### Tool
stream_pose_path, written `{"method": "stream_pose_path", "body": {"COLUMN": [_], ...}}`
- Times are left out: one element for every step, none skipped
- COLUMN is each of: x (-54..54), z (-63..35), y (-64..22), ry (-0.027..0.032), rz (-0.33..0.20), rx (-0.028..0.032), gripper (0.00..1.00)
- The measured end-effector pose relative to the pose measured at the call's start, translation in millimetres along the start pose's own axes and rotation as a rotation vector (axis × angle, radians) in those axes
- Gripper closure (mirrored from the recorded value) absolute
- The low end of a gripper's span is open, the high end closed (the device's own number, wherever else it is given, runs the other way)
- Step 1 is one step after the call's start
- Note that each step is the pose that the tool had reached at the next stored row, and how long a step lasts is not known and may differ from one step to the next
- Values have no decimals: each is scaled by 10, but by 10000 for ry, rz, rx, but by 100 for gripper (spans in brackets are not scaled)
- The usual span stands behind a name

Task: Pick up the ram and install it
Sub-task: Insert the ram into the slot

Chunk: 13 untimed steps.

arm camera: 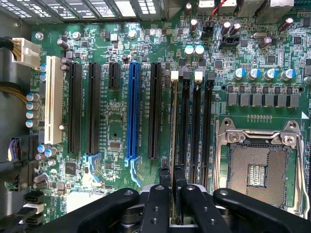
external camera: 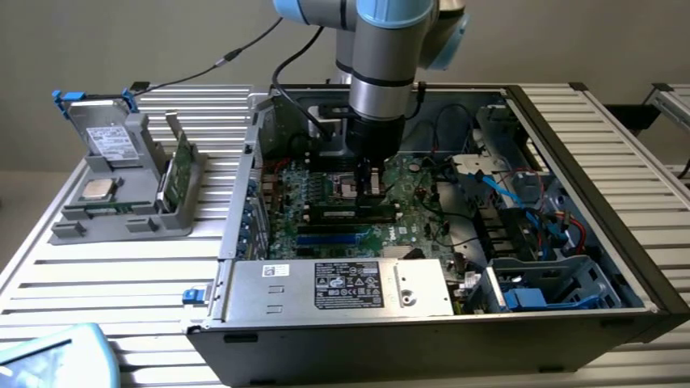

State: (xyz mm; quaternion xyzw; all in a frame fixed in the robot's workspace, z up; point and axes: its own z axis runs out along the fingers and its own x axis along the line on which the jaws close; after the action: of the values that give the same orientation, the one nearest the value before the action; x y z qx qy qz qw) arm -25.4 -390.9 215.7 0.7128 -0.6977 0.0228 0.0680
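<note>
While my fingers (arm camera: pixel 165 180) pinch the ram (arm camera: pixel 172 121) edge-on between them, it stands on the motherboard (arm camera: pixel 112 141) just beside the empty DIMM slots (arm camera: pixel 185 121). Pickup is done; I judge seating unfinished.

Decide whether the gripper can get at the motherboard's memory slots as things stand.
Probably yes: the gripper hangs directly over the memory slots in the open case, gripping the ram, nothing between.

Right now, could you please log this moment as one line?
pincer: shut on ram | ram: upright at memory slots | place: motherboard, beside empty processor socket
</note>
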Motion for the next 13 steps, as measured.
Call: {"method": "stream_pose_path", "body": {"x": [0, 0, -1, -1, -1, -1, -1, -1, -1, -1, 0, 2, 4], "z": [1, 1, 1, 1, 1, 1, 1, 1, 1, 0, -9, -24, -40], "y": [-2, -3, -5, -5, -5, -5, -5, -5, -5, -5, -2, 3, 9], "ry": [-2, -1, -3, -3, -3, -3, -3, -3, -4, -4, -4, -5, -4], "rz": [-2, -6, -9, -9, -9, -9, -9, -9, -9, -10, -10, -9, -8], "rx": [9, 9, 10, 10, 10, 11, 10, 11, 11, 11, 11, 12, 12], "gripper": [85, 72, 72, 66, 60, 60, 60, 54, 54, 54, 54, 54, 54]}}
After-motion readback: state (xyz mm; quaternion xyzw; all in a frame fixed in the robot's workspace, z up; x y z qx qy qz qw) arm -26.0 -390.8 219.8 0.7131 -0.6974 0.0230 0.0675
